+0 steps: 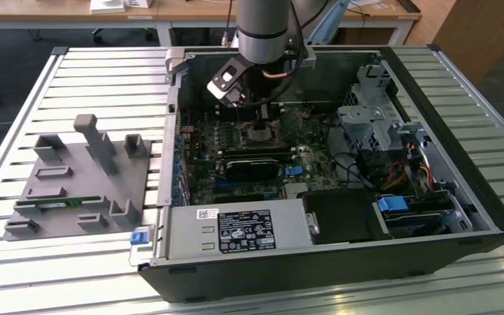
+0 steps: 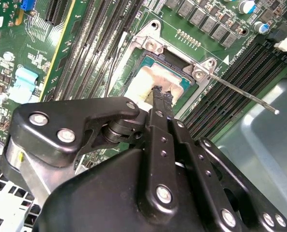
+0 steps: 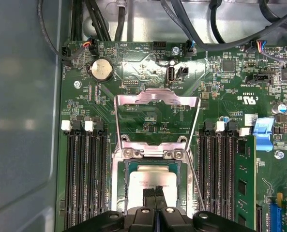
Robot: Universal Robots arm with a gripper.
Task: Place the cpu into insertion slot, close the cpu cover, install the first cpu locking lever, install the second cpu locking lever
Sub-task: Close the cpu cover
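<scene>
Cpu: one cpu is seen, laid flat in the insertion slot with its pale metal top upward, so the placing is judged done.
Cpu cover: one cpu cover is counted. It stands hinged open beyond the socket, which leaves the chip exposed.
Gripper: the gripper is held low over the chip's middle, reached down into the open case from the arm.
Fingers: the two fingers are pressed together with nothing pinched between them. Contact with the chip's top is likely but cannot be confirmed.
Locking levers: two thin lever rods are made out, angled free beside the socket and not hooked down, so the cover is left unclamped.
Memory latches: four white latches are counted, two on either side of the socket.
</scene>
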